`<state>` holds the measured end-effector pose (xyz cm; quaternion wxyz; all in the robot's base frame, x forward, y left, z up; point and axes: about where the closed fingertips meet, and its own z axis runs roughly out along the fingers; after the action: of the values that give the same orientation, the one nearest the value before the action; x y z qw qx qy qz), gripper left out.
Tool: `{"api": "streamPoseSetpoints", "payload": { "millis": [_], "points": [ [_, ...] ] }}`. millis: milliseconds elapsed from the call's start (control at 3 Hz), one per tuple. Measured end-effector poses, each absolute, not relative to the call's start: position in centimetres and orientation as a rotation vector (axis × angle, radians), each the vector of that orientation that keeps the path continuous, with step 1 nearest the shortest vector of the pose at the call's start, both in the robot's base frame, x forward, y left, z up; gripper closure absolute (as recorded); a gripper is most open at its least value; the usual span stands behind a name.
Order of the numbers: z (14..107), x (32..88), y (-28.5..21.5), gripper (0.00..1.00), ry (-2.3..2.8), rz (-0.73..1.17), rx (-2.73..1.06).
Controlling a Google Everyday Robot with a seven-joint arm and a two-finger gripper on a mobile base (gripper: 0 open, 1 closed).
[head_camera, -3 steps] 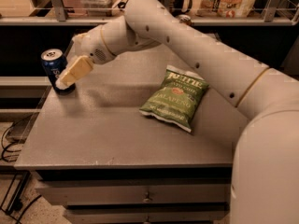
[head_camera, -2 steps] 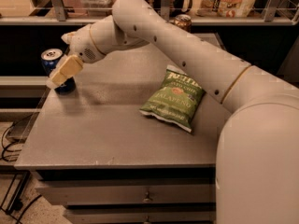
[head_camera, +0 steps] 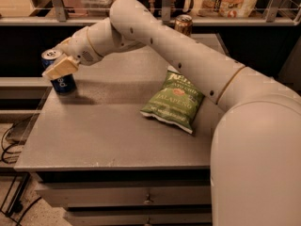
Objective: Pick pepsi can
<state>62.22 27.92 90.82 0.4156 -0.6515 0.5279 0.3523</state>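
The pepsi can (head_camera: 62,81), dark blue with white lettering and a silver top, stands upright near the far left edge of the grey table (head_camera: 108,135). My gripper (head_camera: 59,68) is at the can, its tan finger (head_camera: 61,68) lying across the can's upper front. The far side of the can and the other finger are hidden behind the hand. My white arm reaches in from the right, passing over the table.
A green jalapeño chip bag (head_camera: 176,102) lies flat right of the table's middle. A gold can (head_camera: 184,24) stands at the back behind my arm. A shelf with packages runs along the back. Cables lie on the floor at the left.
My arm has swung further left and the gripper has moved closer onto the can. The can and the chip bag have stayed in place.
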Motion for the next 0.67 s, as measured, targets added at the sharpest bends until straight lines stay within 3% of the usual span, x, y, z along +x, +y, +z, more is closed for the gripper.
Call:
{"api": "streamPoseSetpoints", "payload": {
  "millis": [667],
  "points": [
    [95.3, 62.4, 23.6, 0.88, 1.313, 0.852, -1.598]
  ]
}}
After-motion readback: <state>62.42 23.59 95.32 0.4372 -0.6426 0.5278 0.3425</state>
